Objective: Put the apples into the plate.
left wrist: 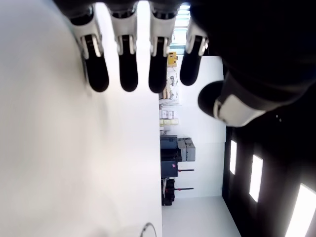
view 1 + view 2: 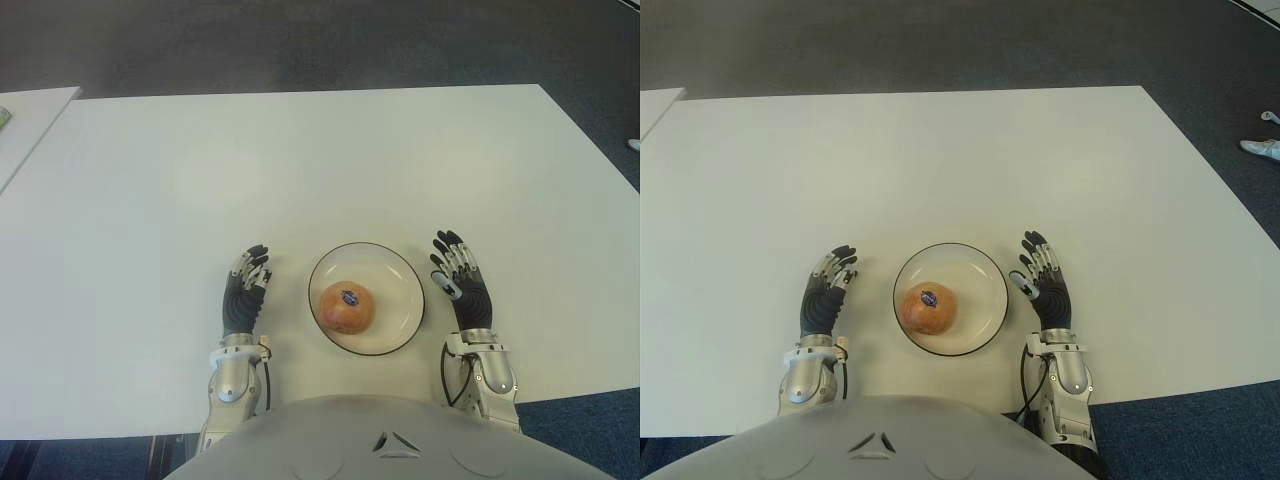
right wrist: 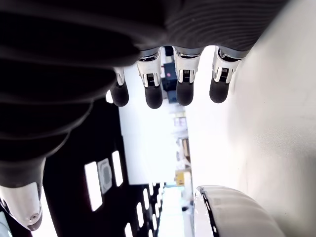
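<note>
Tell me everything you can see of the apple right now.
The apple is a single round, orange-red fruit with a small dark sticker on top. It sits whole inside the white, dark-rimmed plate, slightly toward the plate's left side. Only the plate touches it. The left hand and right hand flank the plate with fingers extended, both clear of the apple.

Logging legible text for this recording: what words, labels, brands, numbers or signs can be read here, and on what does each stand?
None can be read.
Sticker on the apple in the plate: a small dark oval, too small to read.
Boxes and shelves seen past the left robot hand in its wrist view: any print is too blurred to read.
White table, the right robot hand: no markings visible.
</note>
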Controlling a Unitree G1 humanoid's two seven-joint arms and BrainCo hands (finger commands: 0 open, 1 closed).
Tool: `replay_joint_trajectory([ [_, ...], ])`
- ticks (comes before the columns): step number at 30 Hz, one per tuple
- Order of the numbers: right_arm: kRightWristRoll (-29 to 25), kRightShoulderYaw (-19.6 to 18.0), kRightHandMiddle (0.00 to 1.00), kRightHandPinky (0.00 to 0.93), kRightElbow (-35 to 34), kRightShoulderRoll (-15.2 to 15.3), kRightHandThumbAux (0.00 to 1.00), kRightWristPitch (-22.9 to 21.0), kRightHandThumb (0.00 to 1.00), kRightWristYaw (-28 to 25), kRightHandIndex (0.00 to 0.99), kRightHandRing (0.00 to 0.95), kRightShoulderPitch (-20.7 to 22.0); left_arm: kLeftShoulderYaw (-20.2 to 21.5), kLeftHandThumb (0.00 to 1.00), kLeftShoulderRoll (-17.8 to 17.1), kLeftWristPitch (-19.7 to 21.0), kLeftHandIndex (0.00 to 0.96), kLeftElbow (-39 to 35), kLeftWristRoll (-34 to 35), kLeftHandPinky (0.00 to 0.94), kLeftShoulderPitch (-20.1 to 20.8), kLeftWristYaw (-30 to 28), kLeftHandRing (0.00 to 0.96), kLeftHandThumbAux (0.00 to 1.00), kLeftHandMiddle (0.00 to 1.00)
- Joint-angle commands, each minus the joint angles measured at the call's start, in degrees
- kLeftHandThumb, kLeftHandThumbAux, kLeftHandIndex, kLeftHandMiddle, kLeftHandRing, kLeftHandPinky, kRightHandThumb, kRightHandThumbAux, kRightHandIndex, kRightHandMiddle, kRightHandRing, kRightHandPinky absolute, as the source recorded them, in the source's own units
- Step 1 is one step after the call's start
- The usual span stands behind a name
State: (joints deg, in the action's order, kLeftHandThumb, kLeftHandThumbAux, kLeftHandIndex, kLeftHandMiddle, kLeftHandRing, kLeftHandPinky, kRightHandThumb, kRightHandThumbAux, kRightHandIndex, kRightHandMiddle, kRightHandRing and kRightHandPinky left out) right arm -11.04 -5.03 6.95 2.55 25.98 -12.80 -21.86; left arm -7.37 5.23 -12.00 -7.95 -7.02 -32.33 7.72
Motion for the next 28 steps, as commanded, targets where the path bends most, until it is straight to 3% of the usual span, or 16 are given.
replay_joint_trajectory([
  [1, -0.06, 0.30, 0.112, 0.081, 2.63, -0.32, 0.600, -2.65, 0.168, -0.33, 0.079, 0.069, -2.61, -0.32, 0.075, -0.67, -2.05, 0.239, 2.41, 0.84, 0.277, -0.19, -1.14, 0.248, 0.532, 0.254],
  [8, -0.38, 0.25, 0.109, 0.077, 2.47, -0.49, 0.609, -2.91, 0.162, -0.68, 0.080, 0.069, -2.92, -0.82, 0.101, -0.91, -5.01, 0.243, 3.58, 2.26, 0.270, -2.04, -2.07, 0.250, 0.501, 0.255],
  [12, -0.81, 0.16, 0.106, 0.089, 1.73, -0.21, 0.618, -3.95, 0.170, -0.97, 0.069, 0.072, -3.42, -0.41, 0.115, -1.41, -9.10, 0.227, 7.62, 2.30, 0.258, -4.11, -2.04, 0.236, 0.458, 0.236],
  [20, -0.83, 0.15, 0.115, 0.095, 1.24, 0.02, 0.615, -5.06, 0.198, -1.42, 0.066, 0.080, -3.27, 0.27, 0.060, -1.40, -10.40, 0.182, 10.37, 0.91, 0.254, -3.08, -1.10, 0.223, 0.437, 0.223],
  [28, -0.74, 0.31, 0.112, 0.087, 0.40, 0.05, 0.616, -5.67, 0.190, -1.59, 0.057, 0.078, -3.39, 1.22, 0.040, -1.37, -12.60, 0.201, 11.95, 0.79, 0.255, -1.73, -0.63, 0.233, 0.450, 0.243],
])
